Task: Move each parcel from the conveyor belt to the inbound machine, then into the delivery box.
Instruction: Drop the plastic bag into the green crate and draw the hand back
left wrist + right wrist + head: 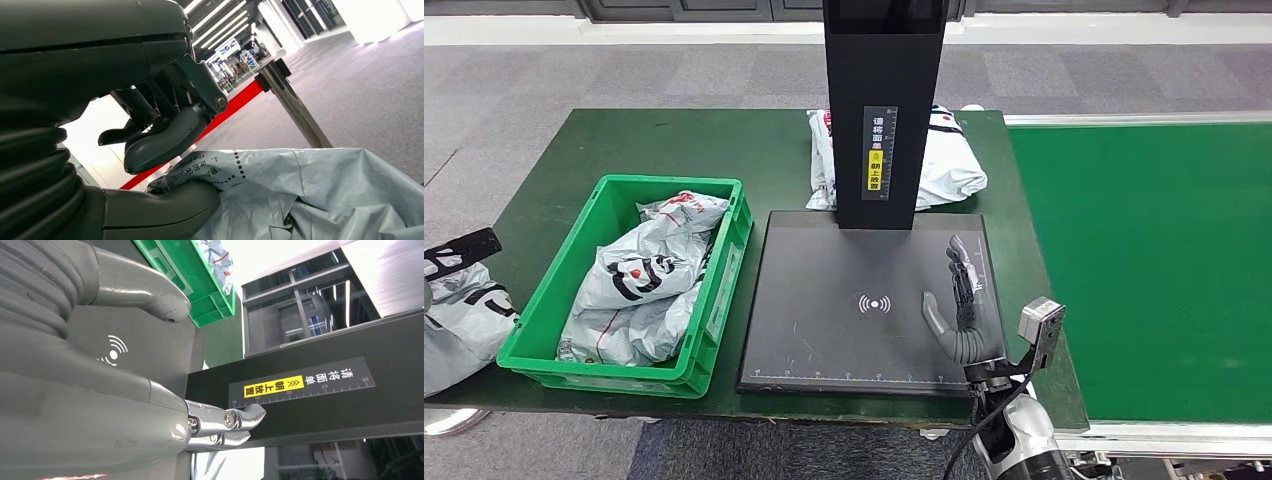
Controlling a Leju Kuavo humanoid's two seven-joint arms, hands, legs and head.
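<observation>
At the near left, the left hand [165, 150] grips a grey parcel [459, 320] just left of the green delivery box [714, 300]. The right hand [961, 300] hovers, fingers spread, holding nothing, over the inbound machine [824, 330]. Likely next: dropping it into the box. Another parcel [949, 165] lies far behind.

I'm looking at a parcel-handling station set up inside a large hall, somewhere between a logistics floor and a demo space. A green conveyor belt [1154, 260] runs along one side of a green table [674, 150], and a black inbound scanning machine [874, 300] with a printed ruler and a yellow label stands beside a green plastic crate [714, 300] of grey courier bags [639, 275]. Grey carpet tiles [514, 80] cover the floor. My left wrist view catches a chrome stanchion [295, 107] with red belt barrier [235, 107] (plus long ceiling light strips [220, 17] behind it).
</observation>
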